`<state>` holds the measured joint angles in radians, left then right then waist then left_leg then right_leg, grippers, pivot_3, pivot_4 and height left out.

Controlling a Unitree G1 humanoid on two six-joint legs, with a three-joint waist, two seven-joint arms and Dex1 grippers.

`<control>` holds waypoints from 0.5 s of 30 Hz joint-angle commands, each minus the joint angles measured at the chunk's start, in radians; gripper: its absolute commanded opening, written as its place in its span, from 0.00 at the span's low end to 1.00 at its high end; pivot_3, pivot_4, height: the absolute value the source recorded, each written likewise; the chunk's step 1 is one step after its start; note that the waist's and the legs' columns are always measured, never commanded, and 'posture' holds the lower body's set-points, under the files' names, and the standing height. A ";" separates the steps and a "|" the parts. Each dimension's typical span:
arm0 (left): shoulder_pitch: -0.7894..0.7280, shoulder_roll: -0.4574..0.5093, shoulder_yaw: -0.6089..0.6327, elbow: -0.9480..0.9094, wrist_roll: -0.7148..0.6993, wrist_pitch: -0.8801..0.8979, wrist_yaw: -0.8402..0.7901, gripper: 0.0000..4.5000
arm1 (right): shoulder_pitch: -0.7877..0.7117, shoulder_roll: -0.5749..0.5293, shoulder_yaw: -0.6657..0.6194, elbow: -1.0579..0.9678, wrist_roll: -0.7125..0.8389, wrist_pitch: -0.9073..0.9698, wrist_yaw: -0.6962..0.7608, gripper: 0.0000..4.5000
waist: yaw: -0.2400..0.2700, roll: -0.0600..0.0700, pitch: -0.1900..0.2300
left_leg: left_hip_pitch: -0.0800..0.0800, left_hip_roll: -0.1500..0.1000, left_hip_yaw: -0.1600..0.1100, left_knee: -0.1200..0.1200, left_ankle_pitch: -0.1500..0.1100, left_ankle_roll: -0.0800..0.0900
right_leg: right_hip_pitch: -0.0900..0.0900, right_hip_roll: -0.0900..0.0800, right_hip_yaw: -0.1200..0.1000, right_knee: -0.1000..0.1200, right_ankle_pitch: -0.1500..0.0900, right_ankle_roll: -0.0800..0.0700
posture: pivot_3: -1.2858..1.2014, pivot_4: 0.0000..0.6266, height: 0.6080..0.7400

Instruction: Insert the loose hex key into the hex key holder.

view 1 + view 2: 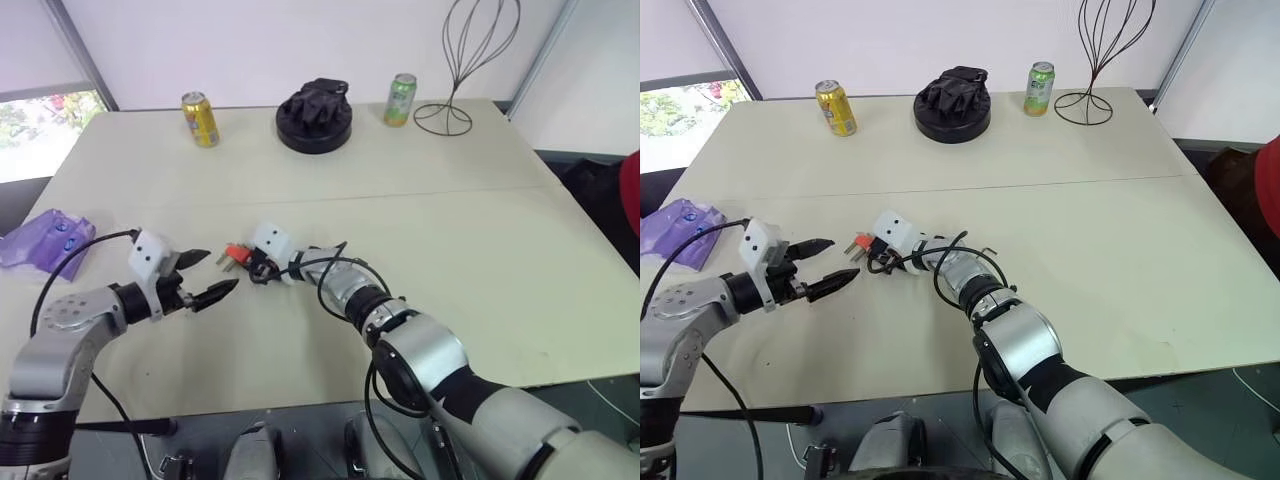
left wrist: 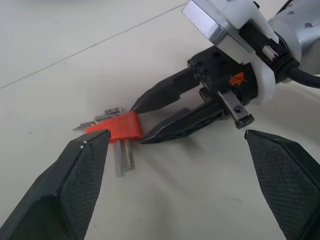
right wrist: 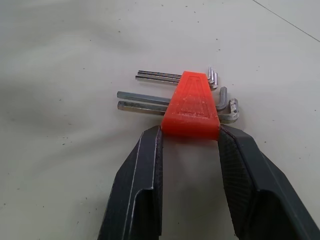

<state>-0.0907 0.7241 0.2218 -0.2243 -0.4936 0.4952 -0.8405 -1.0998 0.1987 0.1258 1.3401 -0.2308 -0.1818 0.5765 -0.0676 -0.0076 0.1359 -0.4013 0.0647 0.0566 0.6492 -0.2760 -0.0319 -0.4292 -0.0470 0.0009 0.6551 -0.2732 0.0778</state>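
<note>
**Right claw closing on the holder**

I am at the grasping step. The small red-orange plastic hex key holder (image 3: 191, 106), with grey metal keys protruding from it, lies flat on the cream table (image 1: 450, 200), toward its near edge, left of centre. My right claw (image 3: 190, 145) brackets the block's near end, its fingers narrowed to touch or nearly touch both sides; a firm grip I cannot confirm. My left claw (image 1: 210, 275) hangs wide open and empty just beside it. I cannot pick out the loose hex key. Next, I judge, comes securing the holder.

Right gripper (image 1: 873, 255) at hex key holder (image 1: 862, 244) on table (image 1: 1090, 220).
</note>
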 commanded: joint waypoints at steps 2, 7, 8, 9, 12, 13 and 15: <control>-0.009 0.009 0.033 -0.018 -0.014 -0.013 -0.002 1.00 | -0.035 0.010 0.010 -0.004 -0.013 -0.039 -0.008 0.22 | 0.000 0.000 0.000 | 0.000 0.000 0.000 0.000 0.000 0.000 | 0.000 0.000 0.000 0.000 0.000 0.000 | 0.52 0.24 1.00; -0.077 0.034 0.023 0.069 -0.005 -0.031 -0.049 1.00 | -0.096 -0.084 0.074 -0.073 -0.062 -0.227 0.035 0.22 | 0.001 0.000 0.000 | -0.002 -0.001 0.000 0.000 0.001 -0.001 | -0.001 0.000 -0.001 -0.001 0.000 0.000 | 0.52 0.24 1.00; -0.101 0.039 0.018 0.096 -0.002 -0.037 -0.062 1.00 | -0.110 -0.105 0.076 -0.091 -0.058 -0.258 0.050 0.22 | 0.002 0.000 0.001 | -0.002 -0.001 0.000 0.000 0.001 -0.002 | -0.001 0.000 -0.001 -0.001 0.000 0.000 | 0.52 0.24 1.00; -0.141 0.045 0.007 0.134 0.001 -0.043 -0.083 1.00 | -0.126 -0.138 0.075 -0.126 -0.050 -0.298 0.071 0.22 | 0.004 0.000 0.001 | -0.002 -0.001 0.000 0.000 0.001 -0.002 | -0.001 0.000 -0.001 -0.001 0.000 0.000 | 0.52 0.24 1.00; -0.276 0.056 -0.035 0.246 0.010 -0.062 -0.155 1.00 | -0.143 -0.244 0.089 -0.255 -0.041 -0.418 0.133 0.22 | 0.010 0.000 0.001 | -0.005 -0.002 0.000 0.000 0.001 -0.002 | -0.001 0.001 -0.002 -0.003 0.000 0.000 | 0.52 0.24 1.00; -0.330 0.055 -0.054 0.288 0.014 -0.068 -0.186 1.00 | -0.136 -0.291 0.109 -0.309 -0.062 -0.466 0.139 0.22 | 0.011 0.000 0.001 | -0.005 -0.002 0.000 0.000 0.001 -0.002 | -0.001 0.001 -0.003 -0.003 0.000 0.000 | 0.52 0.24 1.00; -0.438 0.042 -0.084 0.371 0.011 -0.067 -0.239 1.00 | -0.119 -0.386 0.153 -0.407 -0.124 -0.558 0.121 0.22 | 0.016 0.000 0.001 | -0.005 -0.002 0.000 0.000 0.002 -0.003 | -0.001 0.001 -0.003 -0.003 0.000 0.000 | 0.52 0.24 1.00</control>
<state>-0.4785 0.7640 0.1501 0.1099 -0.4800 0.4452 -1.0355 -1.2179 -0.1529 0.2486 1.0193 -0.3142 -0.6541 0.7071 -0.0515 -0.0075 0.1366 -0.4069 0.0625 0.0569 0.6492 -0.2739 -0.0355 -0.4301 -0.0456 -0.0017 0.6515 -0.2730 0.0781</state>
